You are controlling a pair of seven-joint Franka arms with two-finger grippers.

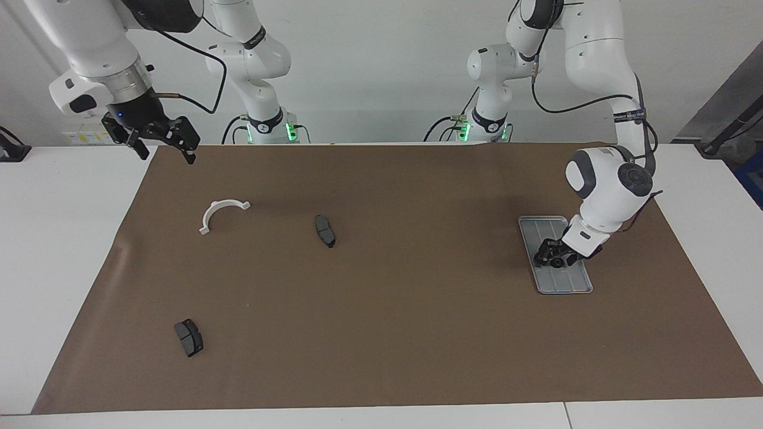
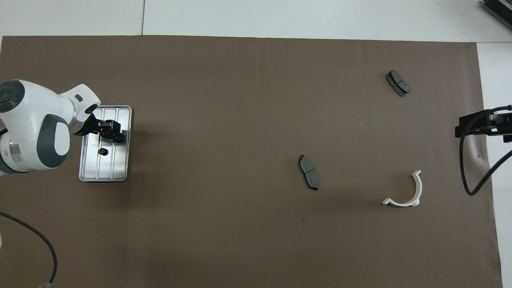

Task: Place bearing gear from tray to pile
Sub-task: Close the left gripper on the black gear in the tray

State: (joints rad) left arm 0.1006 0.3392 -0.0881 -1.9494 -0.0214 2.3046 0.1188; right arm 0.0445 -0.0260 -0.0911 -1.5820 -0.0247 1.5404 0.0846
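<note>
Reaching into tray (image 1: 557, 281), left gripper (image 1: 555, 260) sits low round a bearing gear (image 2: 118, 138) w/ jaw state unclear; right gripper (image 1: 160, 138) waits, jaws released.

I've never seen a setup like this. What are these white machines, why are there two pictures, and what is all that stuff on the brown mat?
These are two robot arms, each ending in a two-finger gripper. One picture faces the robots from across the table; the other looks down from above their own end, so the sides appear swapped.

On the brown mat lies a metal tray with small dark gear parts in it. Toward the right arm's end lie a white curved bracket and two dark brake-pad pieces.

The left gripper is down in the tray, around one gear; whether it grips it yet I cannot tell. The right gripper waits in the air, open, holding nothing.
</note>
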